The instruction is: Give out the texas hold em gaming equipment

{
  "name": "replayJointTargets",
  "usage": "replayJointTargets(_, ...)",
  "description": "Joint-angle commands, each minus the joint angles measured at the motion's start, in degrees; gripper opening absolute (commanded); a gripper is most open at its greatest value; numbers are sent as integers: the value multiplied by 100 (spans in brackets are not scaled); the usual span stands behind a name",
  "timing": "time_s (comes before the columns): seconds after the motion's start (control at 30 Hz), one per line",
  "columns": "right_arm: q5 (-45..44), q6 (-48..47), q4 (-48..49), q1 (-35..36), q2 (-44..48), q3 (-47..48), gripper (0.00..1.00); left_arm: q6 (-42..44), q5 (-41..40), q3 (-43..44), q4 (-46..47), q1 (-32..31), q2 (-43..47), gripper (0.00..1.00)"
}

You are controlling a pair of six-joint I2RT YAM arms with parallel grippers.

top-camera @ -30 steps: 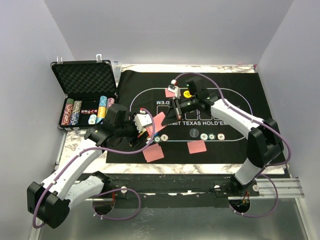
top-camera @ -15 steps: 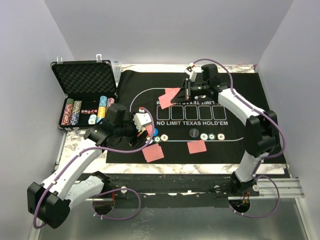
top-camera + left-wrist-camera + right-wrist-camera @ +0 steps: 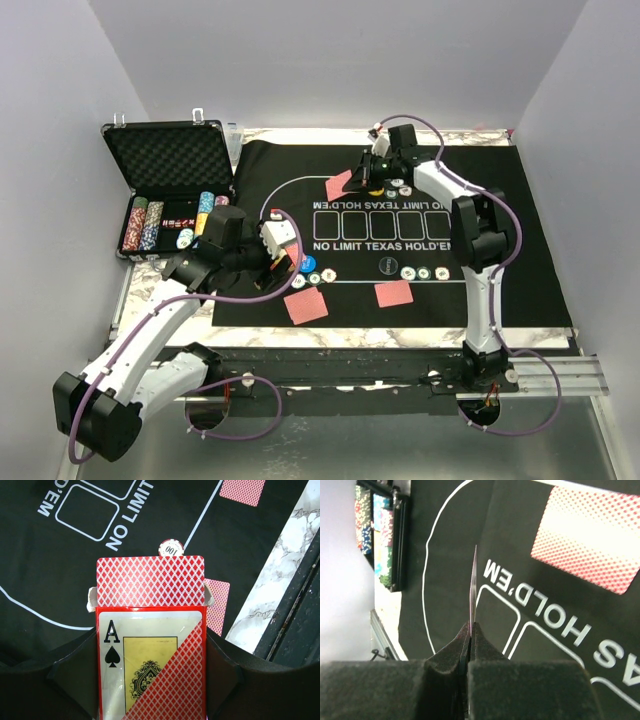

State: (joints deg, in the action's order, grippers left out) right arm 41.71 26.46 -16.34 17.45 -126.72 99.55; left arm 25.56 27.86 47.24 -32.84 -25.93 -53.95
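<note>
Glossy card box (image 3: 150, 680), matt felt mat (image 3: 50, 580)

Pinched edge-on in the closed right gripper (image 3: 471, 635): a thin playing card (image 3: 474, 580), upright over the black felt mat (image 3: 450, 555). At upper right, a red-backed card (image 3: 590, 545) flat on it. Far left, poker chips (image 3: 365, 510) in a case (image 3: 396, 545).

The card box (image 3: 150, 665) runs off the lower edge and half hides a card (image 3: 219, 605) behind it.

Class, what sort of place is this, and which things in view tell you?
Likely a robot test bench, not a card room: a left arm and right arm mounted at the near edge of a marble-patterned table, plain walls boxing it in, a poker mat and chip case as props.
</note>
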Motion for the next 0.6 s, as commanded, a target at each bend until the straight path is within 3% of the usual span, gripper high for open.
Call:
replayJointTargets(0.0,-298,-137,126,-45,-494,518,1,36,60,197,8,27,91,0)
replayJointTargets(0.3,-627,-275,167,-93,-1092,967,2,1,84,200,9,62,39,0)
replayJointTargets(0.57,-1463,-527,-190,-111,-1366,1444,12,76,101,189,-3,126,-32,0)
